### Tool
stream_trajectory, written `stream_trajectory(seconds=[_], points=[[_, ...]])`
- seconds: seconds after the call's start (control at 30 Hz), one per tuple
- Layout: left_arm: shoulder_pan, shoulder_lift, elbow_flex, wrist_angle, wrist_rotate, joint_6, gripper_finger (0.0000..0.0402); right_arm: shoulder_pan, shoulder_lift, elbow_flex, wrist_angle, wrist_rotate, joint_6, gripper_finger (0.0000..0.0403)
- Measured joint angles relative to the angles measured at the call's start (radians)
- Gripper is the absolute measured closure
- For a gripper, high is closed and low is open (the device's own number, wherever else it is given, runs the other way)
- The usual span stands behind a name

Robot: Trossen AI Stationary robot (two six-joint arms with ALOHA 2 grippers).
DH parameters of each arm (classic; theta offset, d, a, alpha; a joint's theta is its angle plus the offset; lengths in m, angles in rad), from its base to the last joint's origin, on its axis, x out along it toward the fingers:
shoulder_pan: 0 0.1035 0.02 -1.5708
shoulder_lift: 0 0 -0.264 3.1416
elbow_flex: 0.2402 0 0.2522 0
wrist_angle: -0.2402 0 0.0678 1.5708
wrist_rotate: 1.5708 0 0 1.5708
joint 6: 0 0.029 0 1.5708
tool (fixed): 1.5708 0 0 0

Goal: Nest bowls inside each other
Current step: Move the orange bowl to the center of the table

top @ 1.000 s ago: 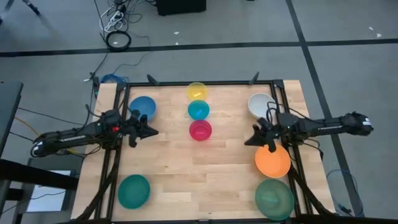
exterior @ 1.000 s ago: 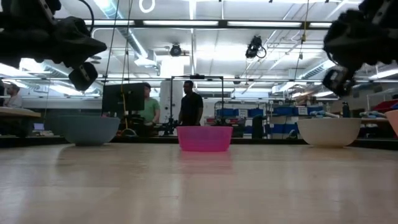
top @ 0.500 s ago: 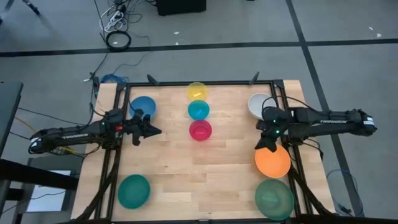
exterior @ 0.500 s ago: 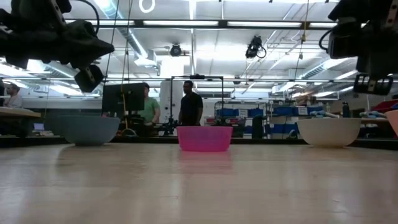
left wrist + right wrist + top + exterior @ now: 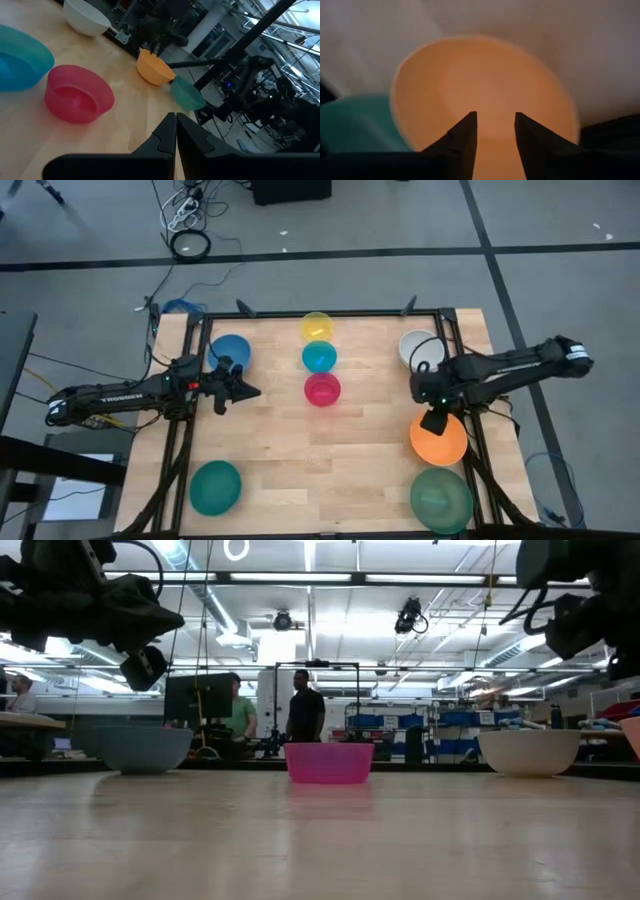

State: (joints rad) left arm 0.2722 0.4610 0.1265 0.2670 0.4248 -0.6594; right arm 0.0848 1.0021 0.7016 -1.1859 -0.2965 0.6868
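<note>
Right wrist view: the right gripper (image 5: 493,137), fingers spread, hangs over the orange bowl (image 5: 485,95) at the table's right edge beside a green bowl (image 5: 355,122). Best to straddle the near rim squarely before pinching. Left gripper (image 5: 175,135), pressed together, waits near the magenta bowl (image 5: 77,95).

Right gripper (image 5: 432,423) points down, parted; left gripper (image 5: 248,391) closed.

Grey tiled floor (image 5: 400,225) with cable coil (image 5: 190,244). Behind wooden counter (image 5: 320,840): bright ceiling strip lights (image 5: 430,578), monitor (image 5: 198,698), two people standing (image 5: 305,710).
</note>
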Motion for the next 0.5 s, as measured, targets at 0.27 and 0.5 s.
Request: stream_trajectory(seconds=[0.27, 0.5], points=[[0.0, 0.0, 0.0, -0.001, 0.032, 0.0, 0.0381, 0.021, 0.072, 0.005, 0.066, 0.085, 0.08, 0.0276], [0.0, 0.0, 0.0, -0.002, 0.032, 0.001, 0.0381, 0.119, 0.128, 0.005, 0.094, 0.039, 0.194, 0.0365]])
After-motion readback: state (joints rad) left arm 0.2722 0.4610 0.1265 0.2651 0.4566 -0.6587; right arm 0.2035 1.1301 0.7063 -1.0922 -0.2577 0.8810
